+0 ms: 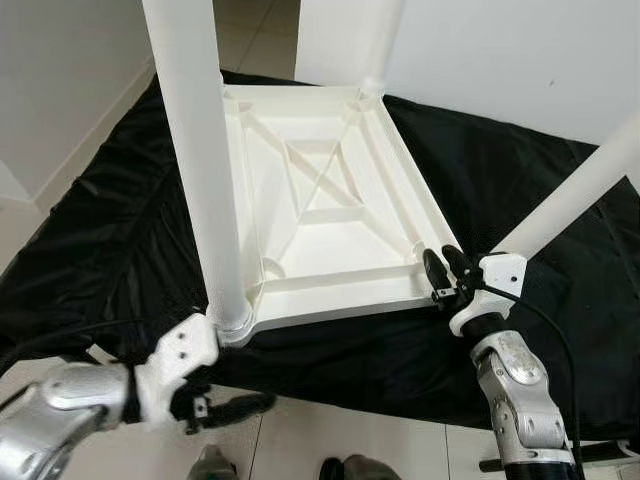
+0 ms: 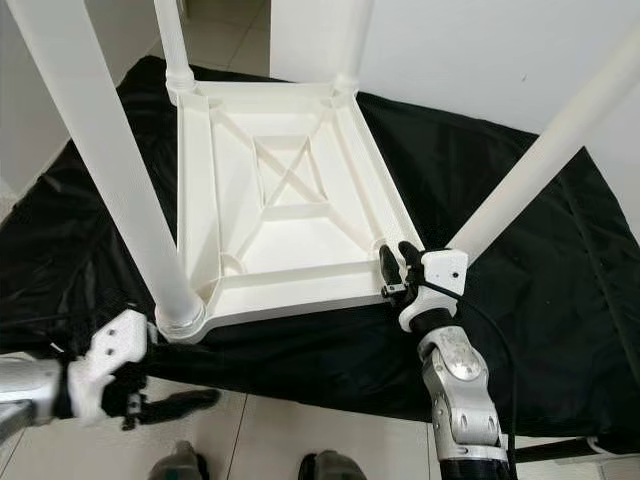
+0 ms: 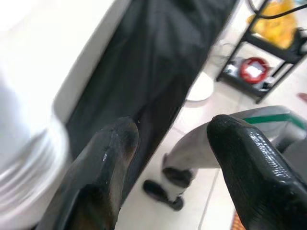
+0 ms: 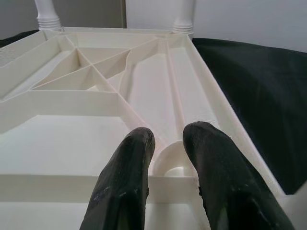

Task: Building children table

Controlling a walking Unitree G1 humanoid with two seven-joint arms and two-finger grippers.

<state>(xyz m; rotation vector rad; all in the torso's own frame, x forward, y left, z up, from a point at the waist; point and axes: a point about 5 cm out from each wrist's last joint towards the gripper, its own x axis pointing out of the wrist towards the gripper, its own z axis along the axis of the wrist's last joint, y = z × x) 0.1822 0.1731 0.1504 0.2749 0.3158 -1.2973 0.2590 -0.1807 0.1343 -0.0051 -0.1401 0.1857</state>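
The white table top lies upside down on a black cloth, with 4 legs screwed in. The right gripper, fingers a bit apart and empty, sits over the near right corner socket. The near right leg stands beside it, and the left gripper hangs open below the near left leg, holding nothing.

The 2 head views look steeply down from above the upturned table, sharing its ribbed underside. The right wrist view sits low and very close over that underside, facing its far legs. The left wrist view looks from beside its near corner toward the floor.
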